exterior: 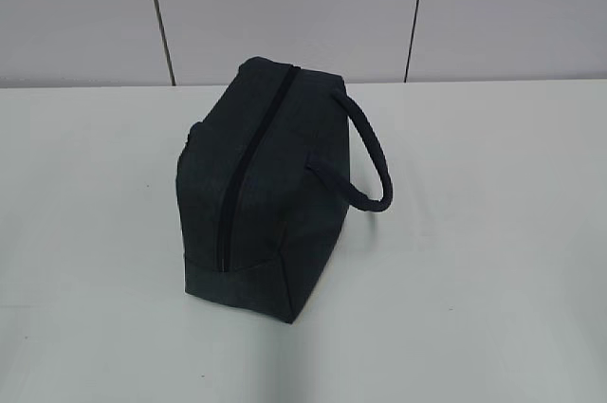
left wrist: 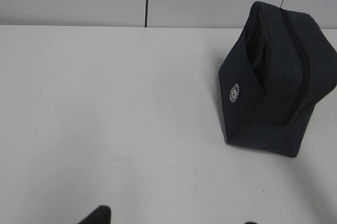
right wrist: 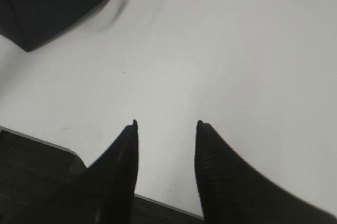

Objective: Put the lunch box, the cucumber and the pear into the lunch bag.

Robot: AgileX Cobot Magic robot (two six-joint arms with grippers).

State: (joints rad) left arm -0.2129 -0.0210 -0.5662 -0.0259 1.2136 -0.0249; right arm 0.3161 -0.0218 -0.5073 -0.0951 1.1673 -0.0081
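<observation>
The lunch bag (exterior: 261,190) stood alone on the white desk (exterior: 493,232), near the middle and toward the far edge, zipper (exterior: 248,171) closed along its top ridge and 1 looped handle (exterior: 370,156) hanging off its right side. In the left wrist view a small round white logo (left wrist: 234,93) showed on the bag's end panel.

Right gripper (right wrist: 166,126): released, its 2 dark fingers (right wrist: 121,161) spread apart with bare desk between them, grasping nothing. It was poised over the near edge of the desk, pointing inward, with a corner of the bag well apart at upper left.

Left gripper (left wrist: 174,218): only 2 dark tips showed at the bottom of its view, set wide apart, above bare desk, the bag away to its right. Its state was released, holding nothing.
</observation>
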